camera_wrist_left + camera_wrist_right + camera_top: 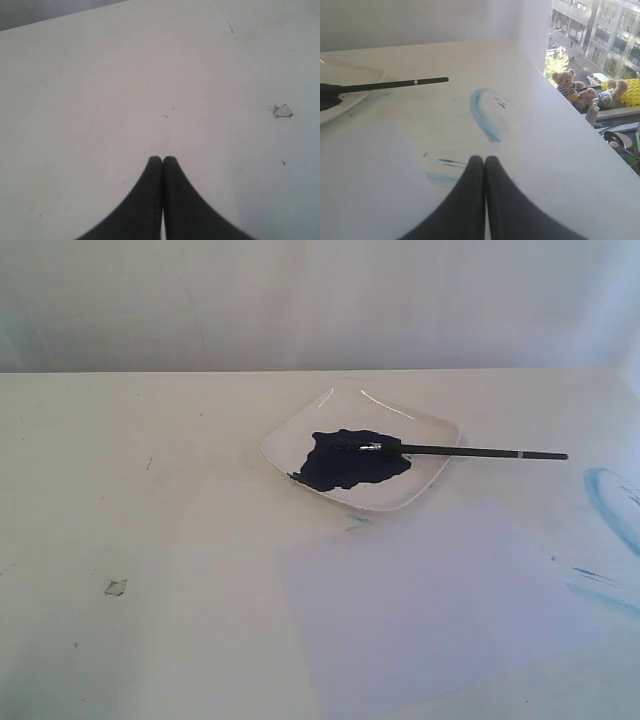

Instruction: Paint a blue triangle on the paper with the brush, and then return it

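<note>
Dark blue paint (350, 465) is pooled in the white dish (385, 405) and nowhere on the paper (430, 610), so basically this job hasn't started. The sheet lies flat on the bench (150, 540) just in front of the dish and it's totally blank: no blue triangle, not even one stroke.

The brush (480, 451) lies across the dish, bristles in the puddle, handle poking out over the rim toward the right arm's side.

Neither arm shows in the exterior view. The left gripper (162, 159) has its jaws pressed together with nothing between them, over bare bench near a little scrap (283, 111). The right gripper (484, 159) is the same, closed up and empty, near the paper's edge beside some pale blue smears (482, 115). Those are on the bench, not the sheet, so they don't count.

So everything's left: grab the handle (probably the right arm, going by where it points), paint three sides, put the brush back on the dish. The bristles look loaded already, so dipping may not be needed.
</note>
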Controlling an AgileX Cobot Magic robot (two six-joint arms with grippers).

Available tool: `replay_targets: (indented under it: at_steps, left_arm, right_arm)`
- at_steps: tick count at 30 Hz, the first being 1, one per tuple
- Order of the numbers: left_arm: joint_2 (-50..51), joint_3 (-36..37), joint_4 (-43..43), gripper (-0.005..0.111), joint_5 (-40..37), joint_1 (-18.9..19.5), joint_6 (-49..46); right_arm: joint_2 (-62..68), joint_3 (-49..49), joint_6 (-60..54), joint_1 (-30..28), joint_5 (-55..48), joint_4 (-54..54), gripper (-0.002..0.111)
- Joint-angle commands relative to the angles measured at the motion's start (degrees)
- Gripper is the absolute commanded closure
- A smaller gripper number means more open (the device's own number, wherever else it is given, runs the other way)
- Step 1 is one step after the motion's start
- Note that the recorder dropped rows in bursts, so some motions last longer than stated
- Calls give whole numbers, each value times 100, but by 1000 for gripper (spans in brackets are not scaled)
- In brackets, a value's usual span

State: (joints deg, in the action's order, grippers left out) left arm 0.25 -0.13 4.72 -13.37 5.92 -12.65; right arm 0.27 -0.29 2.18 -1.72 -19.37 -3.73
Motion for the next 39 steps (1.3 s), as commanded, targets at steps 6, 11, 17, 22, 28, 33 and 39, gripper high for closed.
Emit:
replay_targets:
  at_steps: [6,11,17,22,28,33,39]
  left_arm:
    - [-25,13,53,107,10,-35,19]
    - [-25,13,53,107,10,-35,19]
    - [-25,13,53,107,10,-35,19]
    - [-25,13,-26,107,436,-35,-100]
    - [-25,13,1531,107,1013,-35,1217]
    - [-25,13,1645,107,2310,-35,2067]
    - [-25,13,1645,107,2826,-35,2780]
  right_arm:
    - [-27,29,19,-39,17,-27,108]
    - [-27,29,19,-39,17,-27,108]
    - [-27,29,20,-7,17,-27,108]
    - [-27,29,20,-7,17,-27,108]
    - [-27,29,20,-7,17,-27,108]
    - [-27,29,20,-7,17,-27,108]
    - [-27,29,20,-7,17,-27,108]
